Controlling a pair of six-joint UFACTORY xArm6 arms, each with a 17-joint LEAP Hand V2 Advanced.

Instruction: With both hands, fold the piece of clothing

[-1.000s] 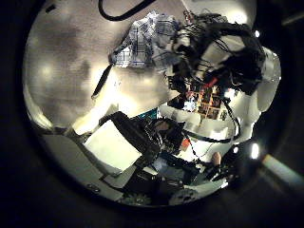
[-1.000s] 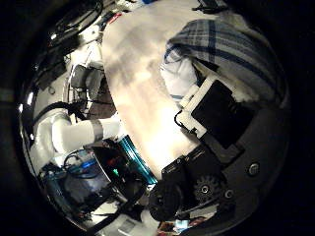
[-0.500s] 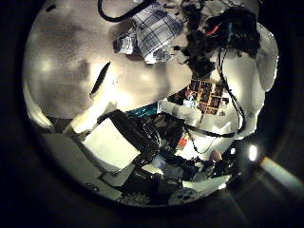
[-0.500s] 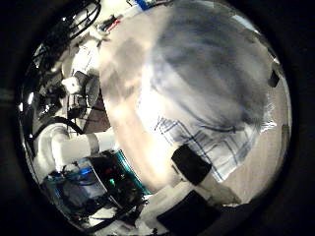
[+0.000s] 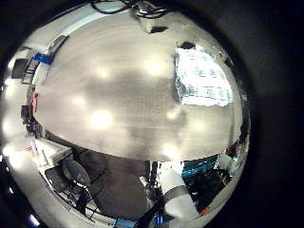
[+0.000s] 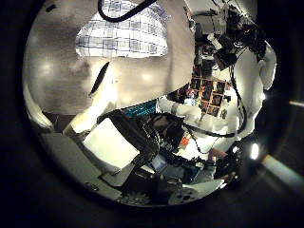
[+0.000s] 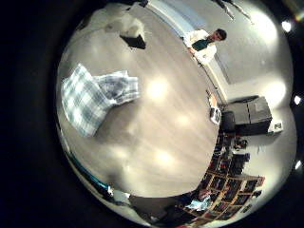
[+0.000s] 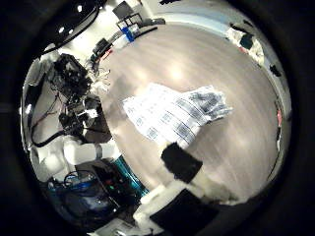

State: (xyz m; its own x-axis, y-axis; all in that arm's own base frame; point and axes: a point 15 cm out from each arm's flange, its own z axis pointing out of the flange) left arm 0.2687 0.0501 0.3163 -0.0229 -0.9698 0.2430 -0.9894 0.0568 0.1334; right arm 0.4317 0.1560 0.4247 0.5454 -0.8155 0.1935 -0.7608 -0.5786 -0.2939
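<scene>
A checked garment (image 8: 177, 113) lies on the table (image 8: 236, 69), mostly flat, with one end bunched up. It also shows in the right little finger side palm view (image 7: 95, 95), well below that palm. In the left thumb side palm view the garment (image 6: 123, 33) lies flat on the table, away from my left hand's fingers (image 6: 123, 142). It shows small and far in the left little finger side palm view (image 5: 204, 76). My right hand (image 6: 228, 38) hangs above the table beside the garment, away from it. One of its fingertips (image 8: 182, 162) sticks out over the table and holds nothing. Both hands are open.
The wood-grain table (image 5: 114, 85) spreads wide around the garment. Small dark objects (image 7: 133, 40) lie near its far edge. Shelves and equipment (image 7: 242, 114) stand beyond the table.
The garment filled the right thumb side palm view half a second ago; now it lies small and free on the table. My right hand has let go and lifted away from it.
</scene>
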